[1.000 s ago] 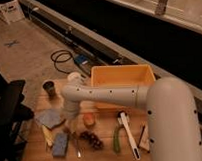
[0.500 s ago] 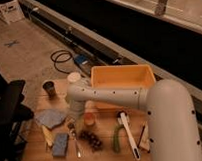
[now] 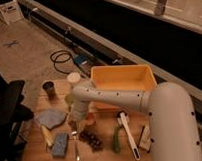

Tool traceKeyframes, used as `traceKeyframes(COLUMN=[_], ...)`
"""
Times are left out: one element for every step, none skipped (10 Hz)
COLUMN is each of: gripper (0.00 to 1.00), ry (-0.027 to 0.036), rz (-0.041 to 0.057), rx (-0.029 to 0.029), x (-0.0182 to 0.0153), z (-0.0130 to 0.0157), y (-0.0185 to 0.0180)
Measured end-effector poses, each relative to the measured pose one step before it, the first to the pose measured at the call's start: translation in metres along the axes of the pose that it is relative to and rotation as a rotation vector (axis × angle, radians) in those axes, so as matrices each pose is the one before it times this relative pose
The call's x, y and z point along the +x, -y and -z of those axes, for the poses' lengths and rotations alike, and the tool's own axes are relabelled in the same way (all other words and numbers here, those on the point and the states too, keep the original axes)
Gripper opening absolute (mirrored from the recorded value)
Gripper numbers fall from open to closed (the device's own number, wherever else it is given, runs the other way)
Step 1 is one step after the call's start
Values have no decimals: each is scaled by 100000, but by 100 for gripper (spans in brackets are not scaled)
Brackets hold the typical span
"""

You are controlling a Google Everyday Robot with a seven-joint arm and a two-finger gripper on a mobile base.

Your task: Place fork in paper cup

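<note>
The fork [image 3: 76, 146] is a slim silver piece lying flat on the wooden table [image 3: 32, 157], next to the blue sponge [image 3: 60, 144]. The paper cup [image 3: 74, 79] is cream-white with a tan lower body and stands upright at the table's back edge, left of the yellow bin. My gripper [image 3: 76, 124] hangs from the white arm [image 3: 115, 98] and points down just above the fork's far end. It is in front of the cup. I see nothing held in it.
A dark brown cup [image 3: 49, 89] stands at the back left. A grey cloth [image 3: 50, 118], a yellow stick [image 3: 46, 136], a dark cluster [image 3: 91, 139], a green item [image 3: 116, 137] and a white-handled brush [image 3: 128, 135] lie on the table. A yellow bin [image 3: 123, 79] sits behind the arm.
The arm and gripper have shifted slightly right and down, closer to the fork's far end. The fork has slid slightly toward the front, and the cup has not moved.
</note>
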Motion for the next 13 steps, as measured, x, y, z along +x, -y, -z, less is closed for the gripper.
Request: traceKeyframes(gripper=[14,4,0,0,0,0,0,0,0,0,0,0,0], ry=[-80,-83,-289,217,-61,133,491,578,108,-138,-1365,-1528,-2590], rz=[423,2,54,-423,7,542,1773,3187,2451,1277,275,67,143], rx=[-288,-150,-272,-93,48,251,1342,2349,2052,1628,3020,2676,2920], x=[-136,13,110,103,16,-153,-608,-1385,-1168,-680,-502,-288,-203], z=[138,107,-18,28,19,-28,-37,156,305,370,1139,1501,2164], y=[-46,-7,-119,-129,27,27,301,813,762,460,468,372,610])
